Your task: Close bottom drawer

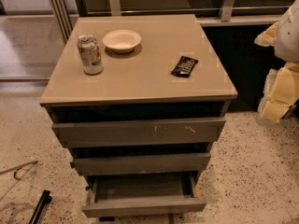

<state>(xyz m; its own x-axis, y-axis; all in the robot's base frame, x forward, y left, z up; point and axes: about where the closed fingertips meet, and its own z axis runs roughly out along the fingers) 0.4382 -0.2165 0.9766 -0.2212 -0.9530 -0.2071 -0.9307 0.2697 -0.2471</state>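
Bottom drawer (144,205) pulled well out of cabinet (219,107): flat plain grey front, shallow grey box. Plain middle drawer (140,163) above it, then top drawer (138,131), front marked with pale scratches. Gripper (281,90), blocky, white and pale yellow, at frame's right edge, beside cabinet, well apart from bottom drawer; parted wide. Glossy beige top (140,78) carries can (90,54), round white bowl (122,40), dark wrapped bar (184,66). Speckled stone floor (252,171).

Arm (289,31): white housing, enters at the far right edge of the view, only partly visible. Pincer (275,101): pale yellow, hangs below the housing at the right edge, mid-height, touching nothing, cropped by the frame.
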